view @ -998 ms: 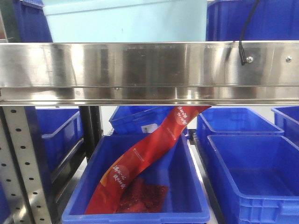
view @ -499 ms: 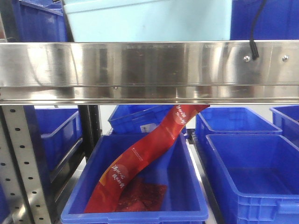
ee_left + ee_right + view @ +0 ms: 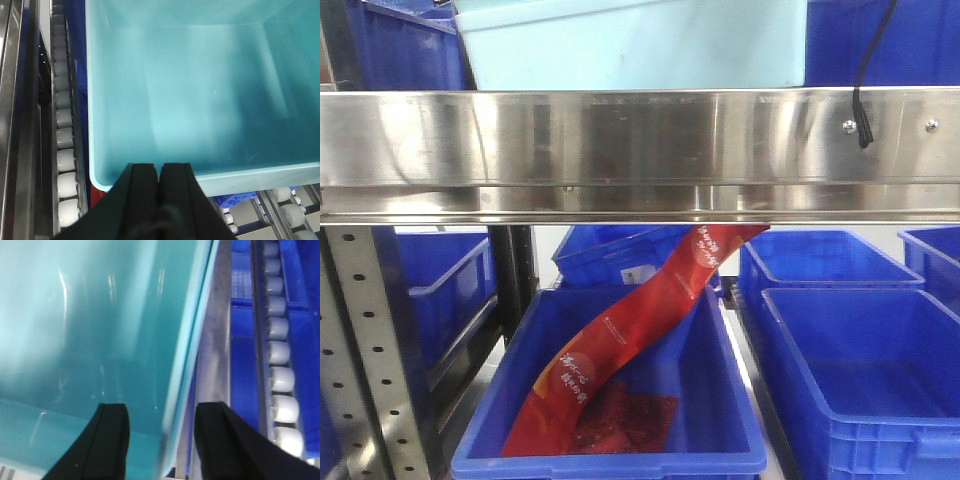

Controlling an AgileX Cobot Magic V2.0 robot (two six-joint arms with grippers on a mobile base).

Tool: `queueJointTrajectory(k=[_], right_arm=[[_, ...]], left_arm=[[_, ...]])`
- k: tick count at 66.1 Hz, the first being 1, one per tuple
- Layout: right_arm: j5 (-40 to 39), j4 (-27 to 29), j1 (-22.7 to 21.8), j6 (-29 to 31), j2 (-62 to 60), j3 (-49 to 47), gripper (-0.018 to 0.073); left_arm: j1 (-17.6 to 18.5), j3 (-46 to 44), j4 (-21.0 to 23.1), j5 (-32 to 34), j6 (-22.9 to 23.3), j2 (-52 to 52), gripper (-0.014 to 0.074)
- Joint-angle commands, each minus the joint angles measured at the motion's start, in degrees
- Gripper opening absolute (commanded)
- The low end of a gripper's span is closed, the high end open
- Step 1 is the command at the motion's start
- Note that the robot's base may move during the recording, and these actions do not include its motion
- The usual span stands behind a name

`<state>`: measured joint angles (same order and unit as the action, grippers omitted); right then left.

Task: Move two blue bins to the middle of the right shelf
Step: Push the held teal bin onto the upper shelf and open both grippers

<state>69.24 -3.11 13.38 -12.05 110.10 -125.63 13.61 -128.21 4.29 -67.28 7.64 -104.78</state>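
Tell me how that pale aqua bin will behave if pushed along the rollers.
The aqua bin looks empty, so probably light. Its smooth walls may be slippery. On the roller track it would likely glide easily, perhaps overshooting.

We count one pale aqua bin [image 3: 630, 45] on the steel shelf level [image 3: 640, 140], seen from the front. Around it we count royal-blue bins: two partly visible on that same level, one at upper left [image 3: 395, 45] and one at upper right [image 3: 880, 40], and below the rail seven more, namely one at the front centre [image 3: 720, 400], one behind it [image 3: 605, 260], two on the right [image 3: 860, 380], a sliver at the far right edge, one on the left [image 3: 440, 285], and a sliver at the lower left edge. Two red packets lie in the front centre bin. One black cable [image 3: 861, 100] hangs over the rail. Two bolts [image 3: 848, 126] show on the rail's right end. One perforated upright [image 3: 375, 350] stands at lower left.

In the wrist views we count two grippers, the left [image 3: 159, 172] and the right [image 3: 161, 412].
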Motion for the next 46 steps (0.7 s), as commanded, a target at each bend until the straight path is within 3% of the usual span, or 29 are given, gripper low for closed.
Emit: queueJointTrajectory(k=[1,13,24,32,40,46], right_arm=[[0.45,-1.43,-0.18,0.44,-1.55,0.00,0.0223],[0.73,-1.55,-0.18,0.44,-4.31,0.00,0.0223],[0.73,-1.55,-0.05,0.44,-7.32,1.60,0.0204],[0.01,-1.55,-0.05,0.44,-10.89,7.02,0.0038],[-6.53,-1.36,-0.05,0.44,-16.44,17.38,-0.0162],[-13.31,-1.32,-0.05,0.44,-21.65,26.50,-0.0166]], left_arm=[[0.47,-0.30,0.26,0.24,0.50,1.43,-0.0111],[2.80,0.29,-1.67,-0.74,0.50,3.71,-0.0111],[5.46,8.30,-3.65,3.68,0.81,8.01,-0.0111],[5.46,20.04,-3.65,12.10,3.51,13.40,-0.0111],[5.46,32.96,-3.65,20.79,3.51,19.41,-0.0111],[5.46,43.79,-3.16,28.64,3.51,24.37,-0.0111]])
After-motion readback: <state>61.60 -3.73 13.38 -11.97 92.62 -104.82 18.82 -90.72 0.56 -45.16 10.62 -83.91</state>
